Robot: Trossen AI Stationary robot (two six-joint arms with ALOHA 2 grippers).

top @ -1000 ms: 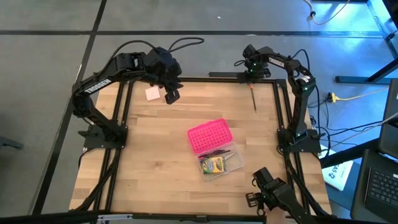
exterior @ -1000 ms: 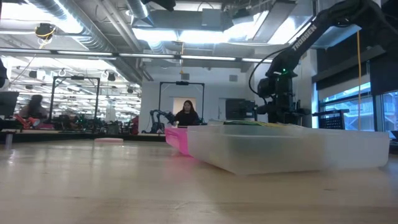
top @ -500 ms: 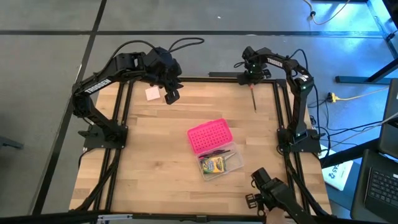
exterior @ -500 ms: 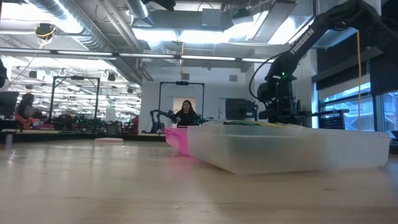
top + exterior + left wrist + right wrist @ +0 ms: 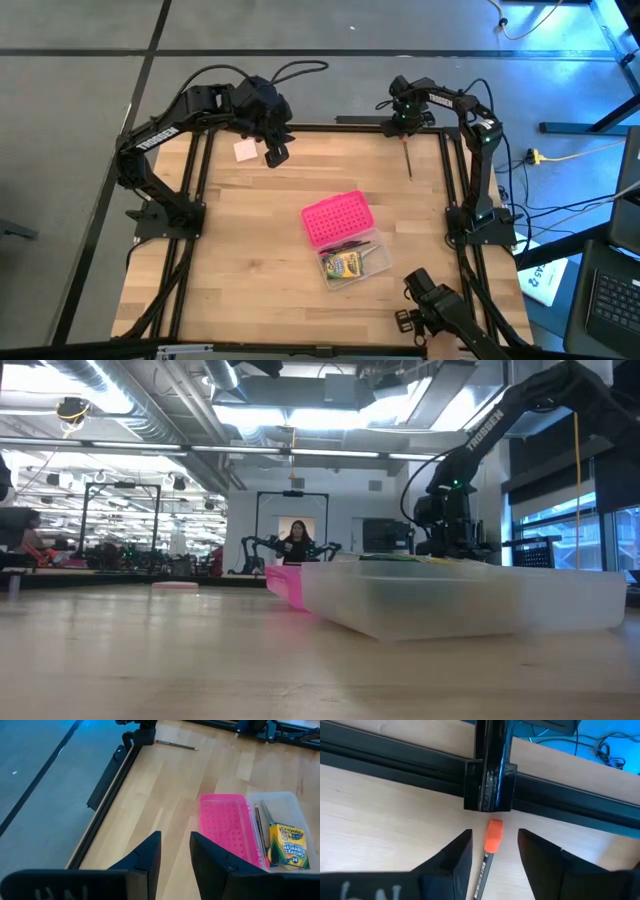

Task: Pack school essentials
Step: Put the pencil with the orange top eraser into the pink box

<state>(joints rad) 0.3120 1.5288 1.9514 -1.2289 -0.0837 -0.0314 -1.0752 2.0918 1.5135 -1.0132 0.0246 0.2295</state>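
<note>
While the pencil [image 5: 407,159] lies loose on the wood near the table's far right edge, its orange eraser end [image 5: 494,835] pointing at the black frame rail [image 5: 485,765], the right gripper [image 5: 404,118] hovers just over that end with its fingers [image 5: 451,857] spread wide on either side and nothing between them. Out toward the middle of the table, the clear case [image 5: 352,262] sits with its pink perforated lid [image 5: 336,218] swung open beside it, and the crayon box [image 5: 344,265] already rests inside along with a couple of thin dark items I cannot name with certainty. A pink sticky-note pad [image 5: 244,150] remains on the wood near the far left corner. By my reading the packing is partly done, with the pencil and the pad left to bring in. The right arm reaches to the far edge, wrist turned downward over the pencil. The left gripper [image 5: 275,152] waits just beside the pad, raised, fingers [image 5: 142,860] parted and empty
</note>
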